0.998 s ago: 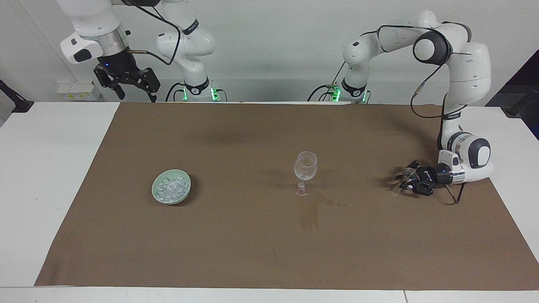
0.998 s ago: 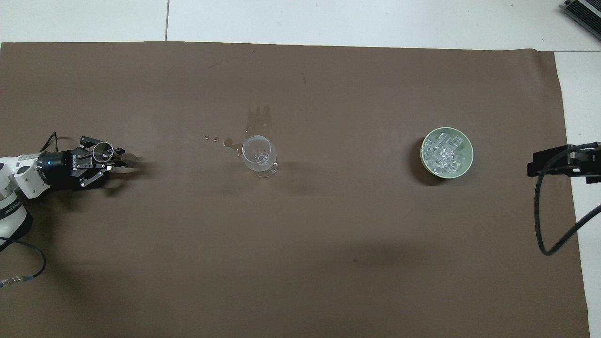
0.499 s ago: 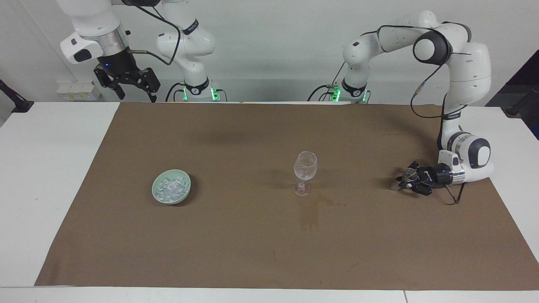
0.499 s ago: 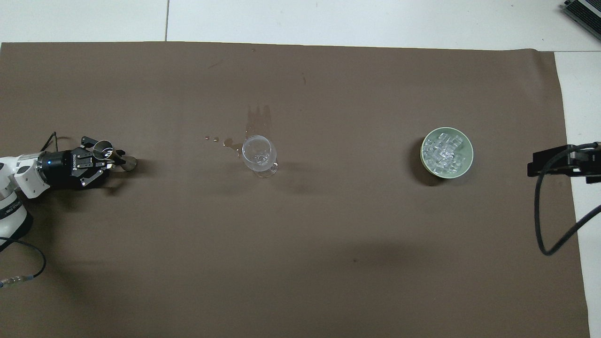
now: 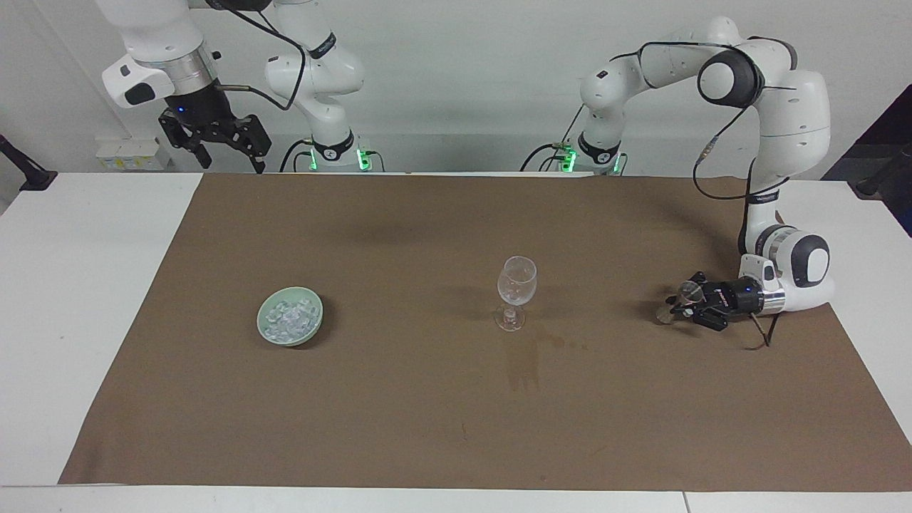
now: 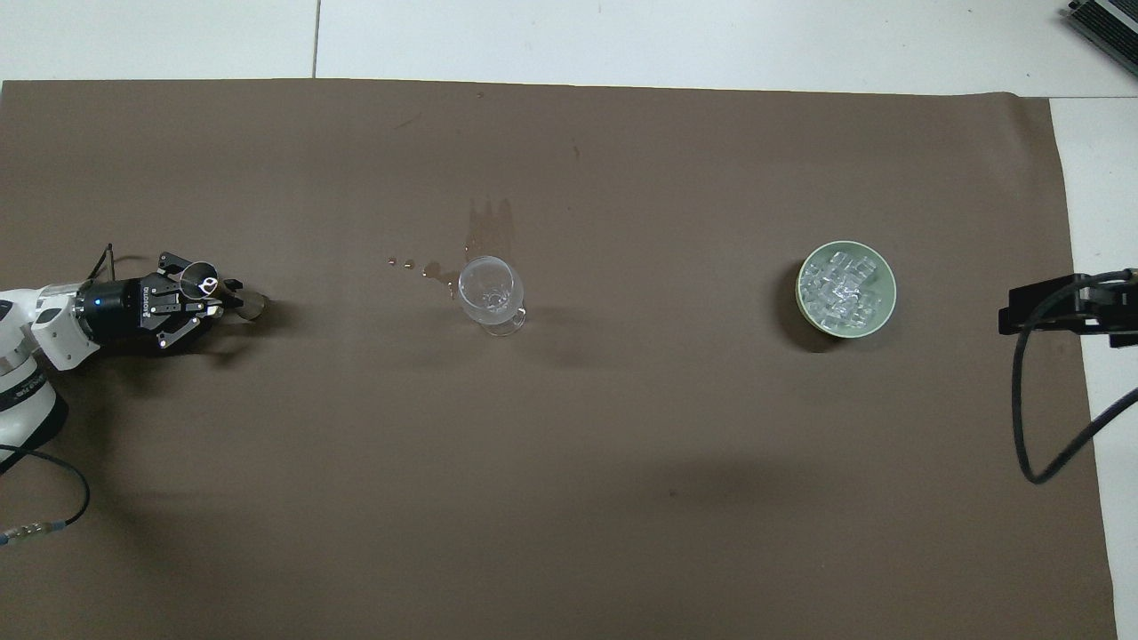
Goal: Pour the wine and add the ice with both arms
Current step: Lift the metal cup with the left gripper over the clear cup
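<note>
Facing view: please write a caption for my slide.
Left pincer holds a small metal jigger beside the wine glass; ice waits.

The ice [image 5: 288, 318] is a heap of small clear-to-whitish cubes lying in a pale green bowl [image 5: 268, 333] on the table, well apart from both grippers. The left gripper [image 5: 685, 303] is low over the table at its own arm's end, shut on a small metal jigger [image 5: 688, 291] (held roughly upright). The right gripper [image 5: 226, 144] hangs high over the table edge at its arm's end, waiting with fingers spread.
</note>
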Action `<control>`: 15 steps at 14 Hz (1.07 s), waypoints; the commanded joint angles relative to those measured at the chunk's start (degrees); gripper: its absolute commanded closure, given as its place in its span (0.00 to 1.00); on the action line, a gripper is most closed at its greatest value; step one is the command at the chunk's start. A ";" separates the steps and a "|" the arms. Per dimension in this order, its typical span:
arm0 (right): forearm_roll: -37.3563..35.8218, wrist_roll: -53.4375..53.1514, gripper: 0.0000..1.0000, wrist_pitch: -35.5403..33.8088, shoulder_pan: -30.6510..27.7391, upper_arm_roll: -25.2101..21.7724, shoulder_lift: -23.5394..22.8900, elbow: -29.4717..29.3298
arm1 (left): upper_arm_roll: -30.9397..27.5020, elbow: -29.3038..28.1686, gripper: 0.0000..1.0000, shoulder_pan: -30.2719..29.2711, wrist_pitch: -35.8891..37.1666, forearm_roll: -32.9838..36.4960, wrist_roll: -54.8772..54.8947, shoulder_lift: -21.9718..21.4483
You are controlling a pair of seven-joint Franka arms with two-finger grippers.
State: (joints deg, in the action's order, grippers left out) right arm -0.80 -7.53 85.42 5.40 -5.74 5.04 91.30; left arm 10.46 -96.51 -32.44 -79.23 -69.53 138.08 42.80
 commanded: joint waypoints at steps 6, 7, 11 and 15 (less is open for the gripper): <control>-0.25 0.68 0.00 0.80 -0.30 0.03 0.94 0.89 | -0.53 -0.52 1.00 7.11 1.36 2.47 0.08 -8.24; -0.25 0.68 0.00 0.80 -0.30 0.03 0.94 0.89 | -0.62 -0.78 1.00 8.25 1.01 2.29 -1.57 -9.47; -0.25 0.68 0.00 0.80 -0.30 0.03 0.85 0.89 | -0.44 -1.75 1.00 14.84 -5.21 1.07 -4.13 -12.21; -0.25 0.68 0.00 0.80 -0.30 0.03 0.85 0.89 | -0.44 -4.12 1.00 20.03 -11.29 -3.50 -5.11 -13.00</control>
State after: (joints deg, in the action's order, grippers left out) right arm -0.80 -7.53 85.42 5.40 -5.74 5.04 91.30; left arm 10.96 -97.46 -14.31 -88.38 -70.48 133.11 31.85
